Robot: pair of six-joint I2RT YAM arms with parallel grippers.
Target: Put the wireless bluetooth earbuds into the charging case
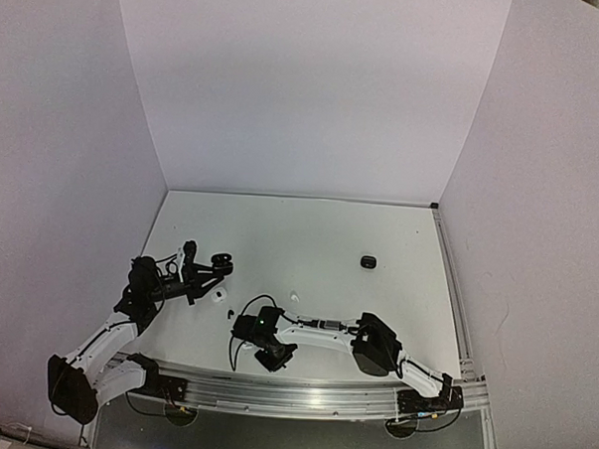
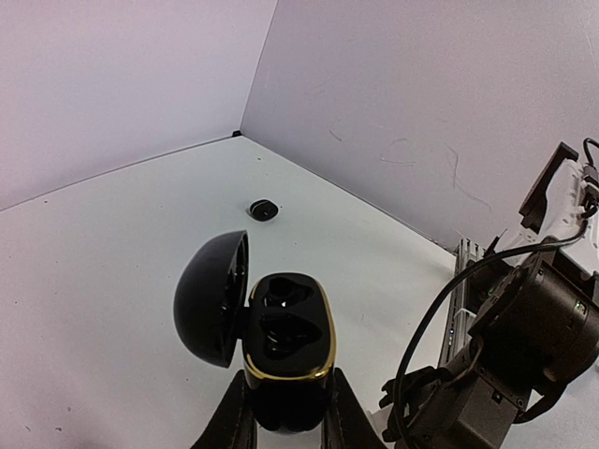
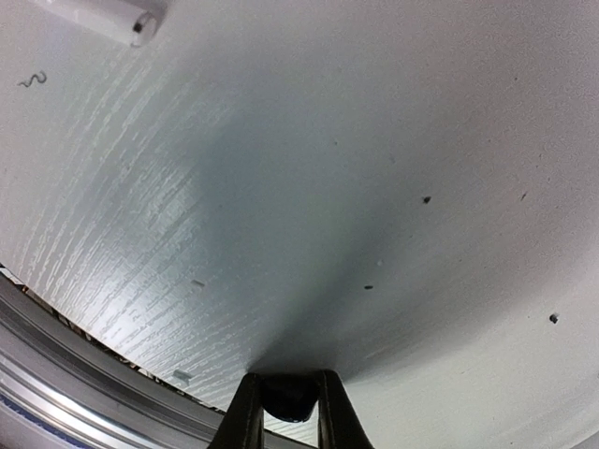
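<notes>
Black, glossy and tiny, the earbud (image 3: 288, 395) sits pinched in my right claw (image 3: 286, 410), low over the desk (image 3: 309, 168); I judge it light and slippery, best held gently across its body. My left claw (image 2: 286, 421) clamps the open charging case (image 2: 288, 323) by its base.

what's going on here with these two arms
The left end effector grips a black charging case with its lid flipped open. The right end effector, low over the white table near the front rail, is pinched on a small black thing that looks like an earbud. That bud is not yet in the open case. A second black case sits farther out on the table, with neither arm near it.
</notes>
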